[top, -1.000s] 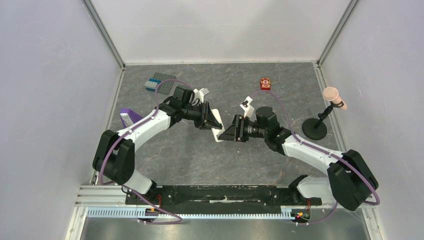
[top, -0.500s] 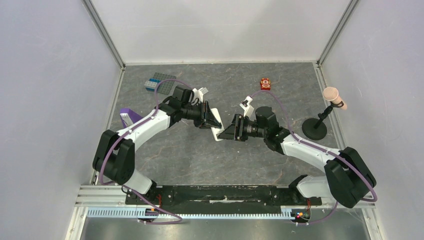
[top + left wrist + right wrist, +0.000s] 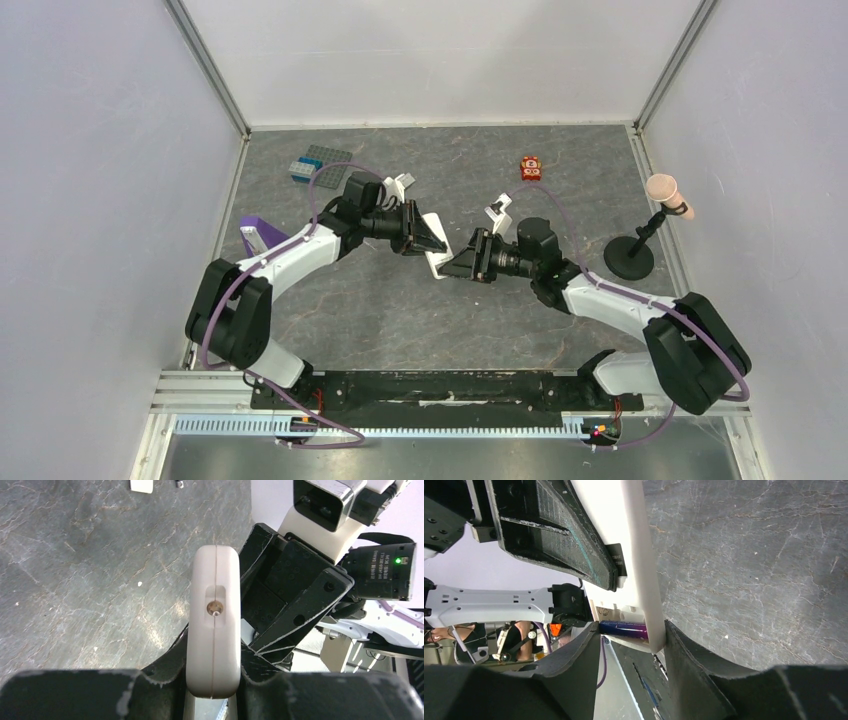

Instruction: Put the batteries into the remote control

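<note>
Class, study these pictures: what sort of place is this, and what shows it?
Probably a robotics lab test cell: a left arm and right arm bolted to a rail, and plain white walls enclosing the grey table.

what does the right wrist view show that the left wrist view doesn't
Only the right wrist view shows a bluish-purple battery sitting at the near end of the remote control, in what looks like its battery bay. Only the left wrist view shows the remote's end face with a small round port, the left gripper clamped on the remote, and a small white piece on the table. Both show the white remote, the grey table and the opposite arm's black fingers.
</note>
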